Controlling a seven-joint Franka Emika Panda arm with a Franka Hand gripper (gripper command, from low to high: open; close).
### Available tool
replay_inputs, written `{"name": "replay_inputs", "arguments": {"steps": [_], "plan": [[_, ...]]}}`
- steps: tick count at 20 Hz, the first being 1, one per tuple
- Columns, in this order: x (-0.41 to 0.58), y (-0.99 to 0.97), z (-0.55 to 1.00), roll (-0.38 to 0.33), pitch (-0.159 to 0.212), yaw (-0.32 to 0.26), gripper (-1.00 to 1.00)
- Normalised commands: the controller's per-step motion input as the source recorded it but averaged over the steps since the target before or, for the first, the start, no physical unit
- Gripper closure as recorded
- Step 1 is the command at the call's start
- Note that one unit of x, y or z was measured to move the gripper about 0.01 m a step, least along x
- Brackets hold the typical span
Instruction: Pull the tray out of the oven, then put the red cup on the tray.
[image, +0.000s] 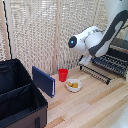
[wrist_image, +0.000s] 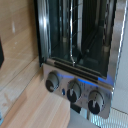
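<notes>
The red cup (image: 62, 75) stands upright on the wooden table, apart from the arm. At the exterior view's right edge is the oven (image: 121, 50), its door dropped down with the bar handle (image: 95, 74) facing the cup. The tray (image: 112, 63), a dark rack of thin bars, lies at the oven's mouth above the lowered door. My gripper (image: 86, 60) hangs just above the door's outer corner; its fingers are too small to read. In the wrist view I see the oven (wrist_image: 112, 50) close up, the tray's bars (wrist_image: 75, 30) inside the opening and three knobs (wrist_image: 74, 92).
A white bowl with yellow contents (image: 73, 85) sits beside the red cup, toward the oven. A blue flat panel (image: 43, 81) stands upright beside a big open black case (image: 20, 97) at the exterior view's left. A wicker screen (image: 40, 30) closes off the back.
</notes>
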Motion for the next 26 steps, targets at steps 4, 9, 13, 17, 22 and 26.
{"name": "replay_inputs", "arguments": {"steps": [4,9,13,17,22,26], "plan": [[0.048,-0.66,-0.11,-0.172,-0.002,0.035,-1.0],[0.073,-0.64,-0.12,-0.09,-0.014,-0.02,-1.0],[0.044,-0.71,-0.13,0.01,-0.022,-0.062,-1.0],[0.081,-0.7,-0.03,0.082,0.001,0.015,-1.0],[0.067,-0.62,0.08,0.079,0.001,0.039,-1.0],[0.079,-0.5,0.08,0.031,0.005,0.043,-1.0]]}}
